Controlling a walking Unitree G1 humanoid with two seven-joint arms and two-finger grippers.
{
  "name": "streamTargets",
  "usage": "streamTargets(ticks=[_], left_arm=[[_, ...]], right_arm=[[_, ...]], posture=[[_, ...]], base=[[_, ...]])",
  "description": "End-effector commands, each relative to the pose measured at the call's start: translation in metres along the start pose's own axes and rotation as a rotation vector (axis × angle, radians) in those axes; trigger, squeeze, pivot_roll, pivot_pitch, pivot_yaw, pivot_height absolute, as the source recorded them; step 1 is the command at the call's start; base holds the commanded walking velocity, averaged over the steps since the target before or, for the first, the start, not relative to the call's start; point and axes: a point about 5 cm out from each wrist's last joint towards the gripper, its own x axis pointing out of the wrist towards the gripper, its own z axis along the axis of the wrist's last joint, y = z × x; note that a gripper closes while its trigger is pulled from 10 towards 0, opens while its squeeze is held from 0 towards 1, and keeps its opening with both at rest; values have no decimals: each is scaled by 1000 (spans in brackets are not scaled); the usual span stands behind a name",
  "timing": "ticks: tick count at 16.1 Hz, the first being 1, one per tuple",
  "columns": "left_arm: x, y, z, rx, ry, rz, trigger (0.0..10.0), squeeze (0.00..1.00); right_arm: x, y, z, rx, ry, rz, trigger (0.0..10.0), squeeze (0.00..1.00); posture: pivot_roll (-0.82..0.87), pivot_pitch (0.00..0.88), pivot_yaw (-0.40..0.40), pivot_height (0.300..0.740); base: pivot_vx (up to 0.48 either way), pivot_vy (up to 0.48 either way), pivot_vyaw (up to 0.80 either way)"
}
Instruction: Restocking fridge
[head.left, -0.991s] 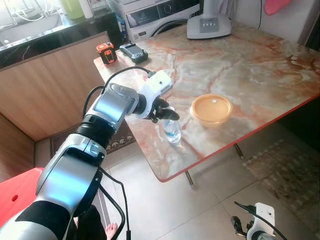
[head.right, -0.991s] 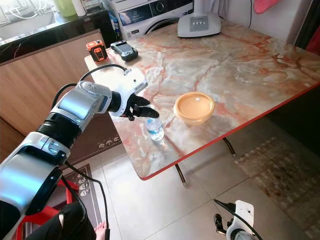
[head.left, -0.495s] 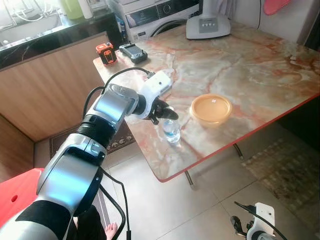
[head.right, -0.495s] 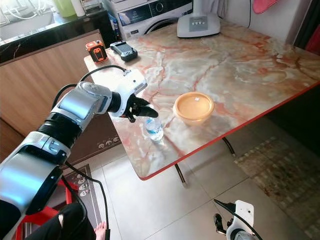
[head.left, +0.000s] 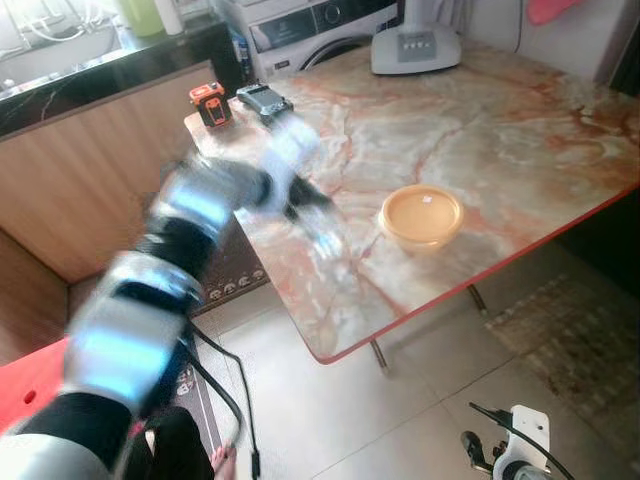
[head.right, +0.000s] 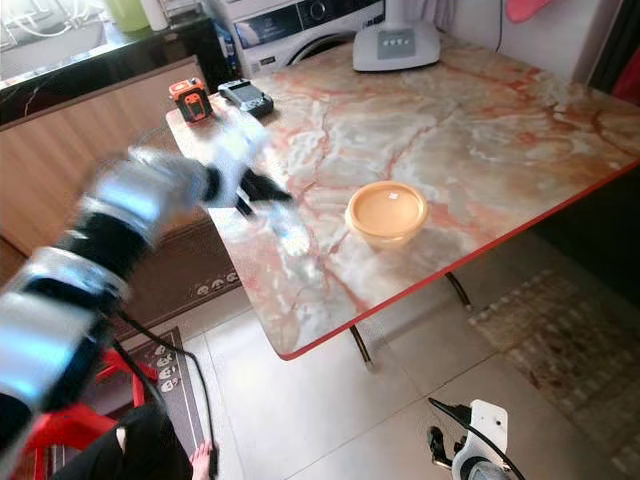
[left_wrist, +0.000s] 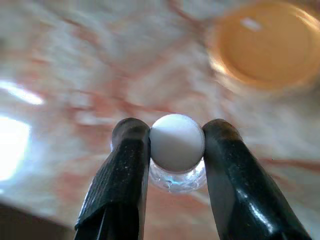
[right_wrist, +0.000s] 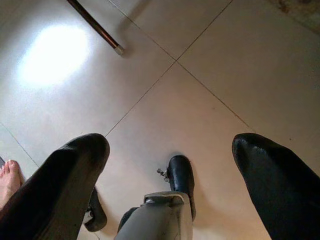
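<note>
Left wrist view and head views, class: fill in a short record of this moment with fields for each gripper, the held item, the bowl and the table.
left gripper: shut on the water bottle's cap, above the table
water bottle: small, clear, white cap; blurred in the head views
right gripper: open, hanging idle over the tiled floor
orange bowl: on the table, apart from the bottle
table: marble-patterned top with a red edge

Orange bowl near the bottle, apparently open marble table beyond
</note>
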Motion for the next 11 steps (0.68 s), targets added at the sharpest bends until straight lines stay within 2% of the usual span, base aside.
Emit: streamTargets(ticks=[1, 2, 3, 5, 6, 7, 8, 11], left_arm=[[-14, 21, 7, 2, -24, 100, 0, 0], [-27, 40, 4, -19, -29, 208, 0, 0], [-39, 58, -11, -40, -6, 323, 0, 0], [-51, 75, -41, -91, 49, 458, 0, 0], [-60, 84, -64, -112, 98, 556, 0, 0], [-66, 89, -79, -136, 120, 617, 1255, 0], [-79, 95, -109, -134, 173, 745, 10000, 0], [-98, 88, -177, -253, 275, 891, 10000, 0]], right_arm=[[0, 3, -4, 21, 13, 3, 10000, 0], [0, 4, -4, 21, 13, 4, 10000, 0], [1, 4, -4, 19, 14, 4, 10000, 0], [1, 4, -4, 16, 16, 7, 10000, 0], [1, 4, -4, 17, 16, 8, 10000, 0], [1, 4, -4, 18, 15, 8, 10000, 0], [0, 4, -4, 17, 15, 6, 10000, 0], [0, 3, -5, 17, 14, 1, 10000, 0]], posture=[[-59, 68, 168, 740], [-55, 68, 167, 740], [-50, 68, 166, 740], [-56, 69, 168, 740], [-58, 70, 169, 740], [-58, 70, 169, 740], [-62, 67, 169, 740], [-71, 59, 167, 740]], base=[[0, 0, 0], [0, 0, 0], [0, 0, 0], [0, 0, 0], [0, 0, 0], [0, 0, 0], [0, 0, 0], [0, 0, 0]])
